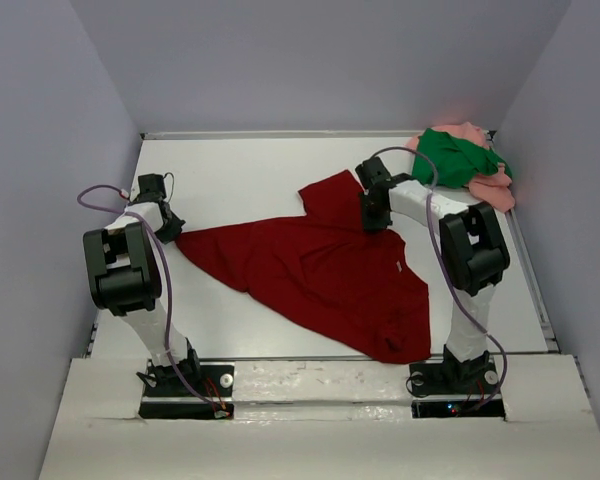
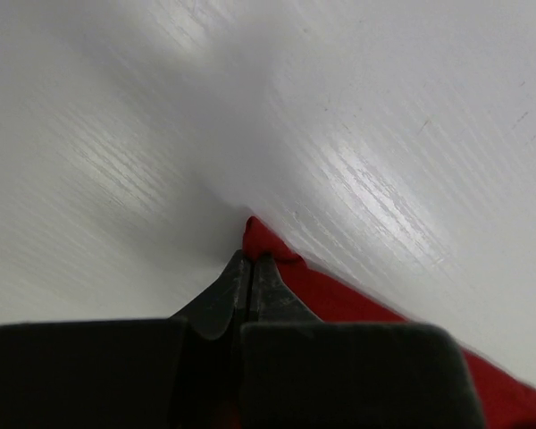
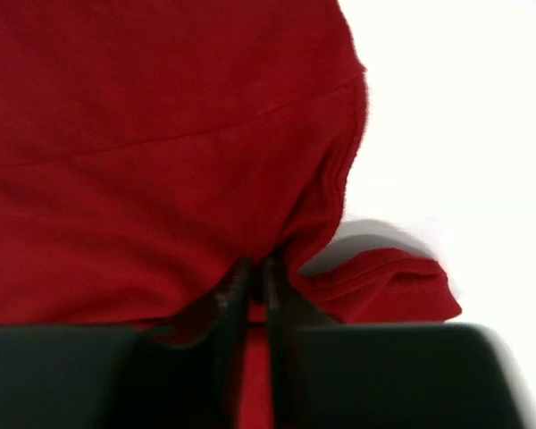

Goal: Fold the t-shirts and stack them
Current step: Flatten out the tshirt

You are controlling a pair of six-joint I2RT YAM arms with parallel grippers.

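Nearest to the arm bases, the dark red t-shirt is seen lying open on the white table. It is spread slantwise from the left side toward the near right, and it is not flat: some wrinkles and one turned-up sleeve at the far edge can be noticed. At its left corner the left gripper is pressed shut, and a small tip of red cloth is pinched between the fingertips, as the left wrist view shows. A little farther, at the far right part of the same shirt, the right gripper is also closed tightly on a fold of red cloth beside a sleeve hem. So the shirt is held at two points that are well apart, probably to stretch it out before folding. In the far right corner of the table, the green t-shirt is heaped in a crumpled way on the pink t-shirt, and both are untouched. The task is judged to be at an early stage: no fold can be seen in any shirt, no stack is made, and all three shirts are left to be folded and stacked.
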